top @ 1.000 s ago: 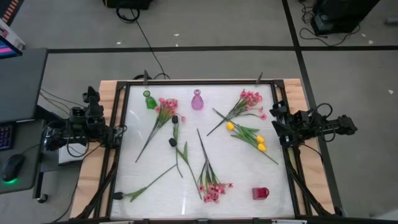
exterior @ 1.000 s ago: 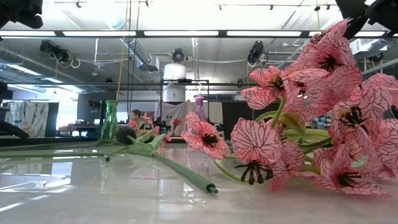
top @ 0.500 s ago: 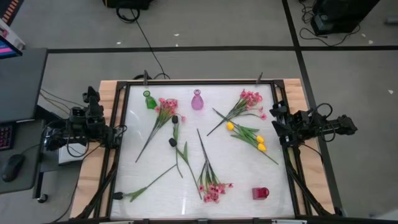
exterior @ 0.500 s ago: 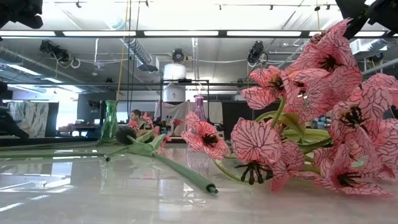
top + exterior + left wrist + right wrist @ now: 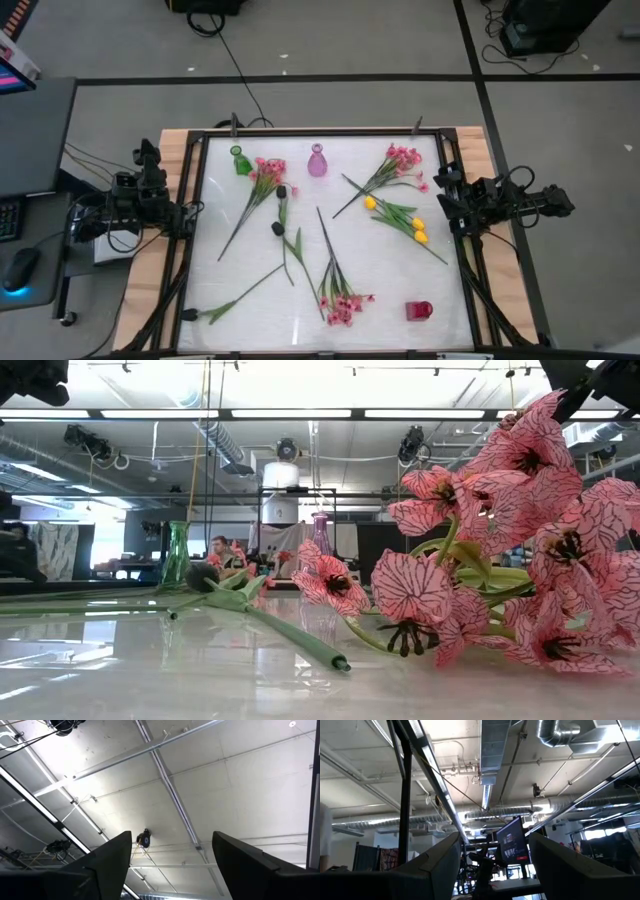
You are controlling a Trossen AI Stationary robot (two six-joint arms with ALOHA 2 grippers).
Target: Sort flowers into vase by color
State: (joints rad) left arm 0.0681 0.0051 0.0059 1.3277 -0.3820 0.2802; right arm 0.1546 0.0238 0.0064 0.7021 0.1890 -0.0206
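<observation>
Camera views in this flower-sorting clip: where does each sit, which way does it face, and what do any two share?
High view: overhead, looking straight down; both arms parked at the white table edges, left gripper, right gripper.
Low view: at tabletop height, facing across into the room; arm parts only in the top corners.
Left wrist view: pointing up at the ceiling, between its open fingers.
Right wrist view: angled up at ceiling ducts, past its open fingers.
High and low views share the slim green glass vase and purple glass vase.
</observation>
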